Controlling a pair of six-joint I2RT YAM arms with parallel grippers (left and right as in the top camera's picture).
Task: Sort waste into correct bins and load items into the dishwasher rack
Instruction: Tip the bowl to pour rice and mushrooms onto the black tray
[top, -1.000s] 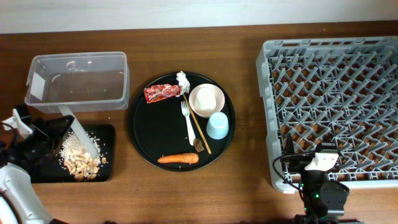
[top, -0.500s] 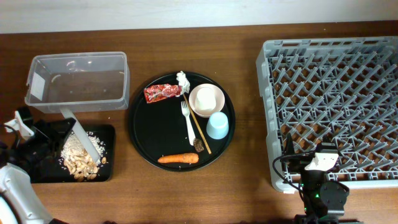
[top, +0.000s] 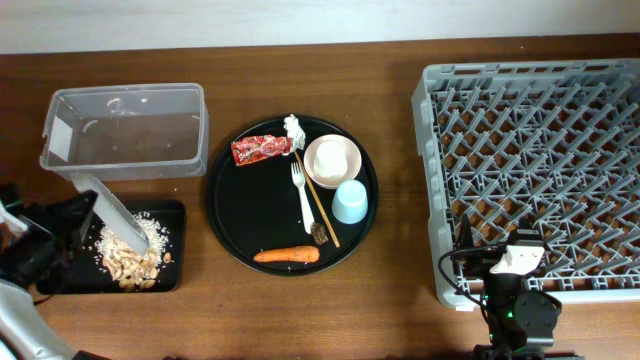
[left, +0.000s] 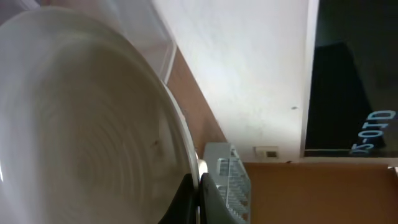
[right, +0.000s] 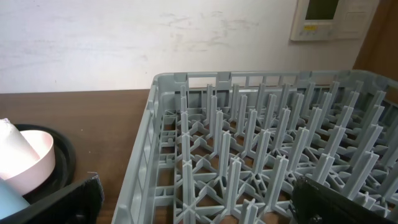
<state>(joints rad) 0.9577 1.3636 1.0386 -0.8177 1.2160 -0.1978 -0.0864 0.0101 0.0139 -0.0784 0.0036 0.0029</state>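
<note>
Leftward and a little up goes the plate since a second ago, carried by the left gripper toward the tabletop's left edge; its top rim now sits just beside the clear tub, and more of the scrap heap lies uncovered; nothing else has shifted.

Seen from overhead the plate is only a tilted sliver, edge-on; the left wrist view alone shows its pale, ringed face filling the left half of the frame, with the rim pinched between the dark fingers at the bottom, clamped tight on it.

By the right edge stands the rack; the right wrist view shows its pegs close up, and the right gripper at the rack's near-left corner, jaws spread wide with nothing between them.

At the middle of the tabletop the round black tray carries the bowl, the cup, the fork, the chopsticks, the carrot, the red wrapper, the tissue and the dark lump.

Near the far-left corner sits the clear tub; in front of it, the black tray holds the rice and scraps, with the plate tilted above.
</note>
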